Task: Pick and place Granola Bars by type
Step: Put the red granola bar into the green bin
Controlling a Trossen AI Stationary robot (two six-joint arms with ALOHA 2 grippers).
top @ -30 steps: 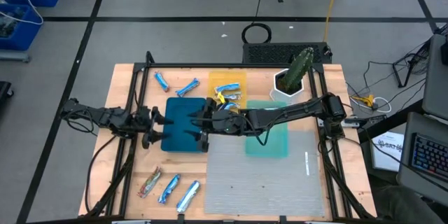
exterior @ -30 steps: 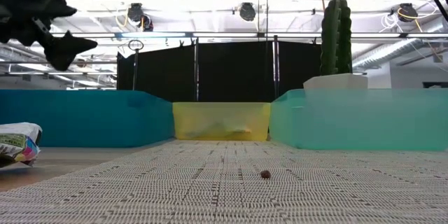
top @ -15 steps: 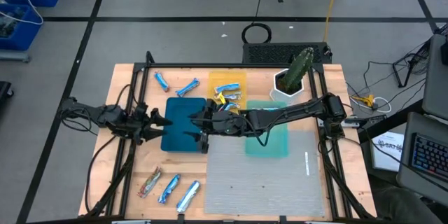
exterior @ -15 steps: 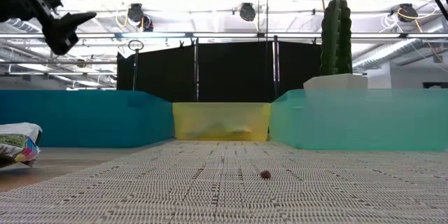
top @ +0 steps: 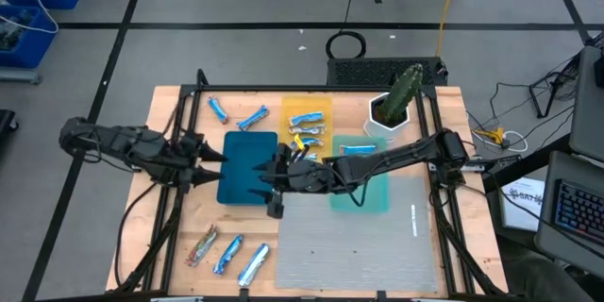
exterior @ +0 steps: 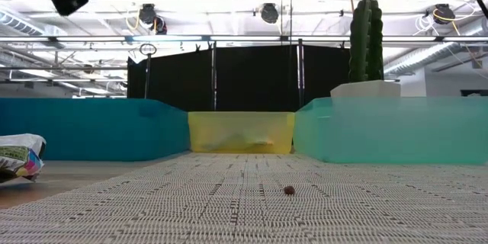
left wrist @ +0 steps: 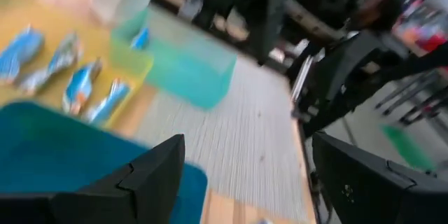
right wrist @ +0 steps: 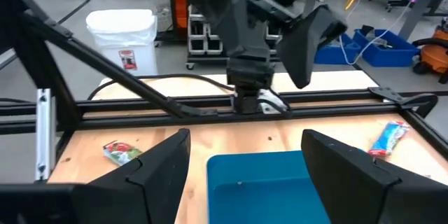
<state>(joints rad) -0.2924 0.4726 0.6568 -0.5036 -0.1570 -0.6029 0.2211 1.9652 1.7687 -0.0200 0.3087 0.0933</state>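
The yellow tray (top: 308,123) at 12 o'clock on the table holds 3 or 4 blue-and-white granola bars (top: 307,125). The teal tray (top: 363,176), just right of centre, has 1 blue bar (top: 355,149) at its far end. The blue tray (top: 247,167), left of centre, shows nothing inside.

The right gripper (top: 275,177) hangs over the blue tray's right edge, its jaws spread wide and holding nothing. The left gripper (top: 209,163) sits at 9 o'clock beside the blue tray's left edge, jaws also spread wide and bare.

2 loose blue bars (top: 236,114) lie on the wooden tabletop (top: 170,236) at 11 o'clock. 3 more bars (top: 227,254) lie at 7 o'clock, the leftmost reddish-brown. A grey ribbed mat (top: 359,250) covers the 5 o'clock quarter. A cactus in a white pot (top: 394,102) stands at 1 o'clock.

Beyond the table, the right wrist view shows a white bin (right wrist: 121,36) and blue crates (right wrist: 378,44) on the floor.
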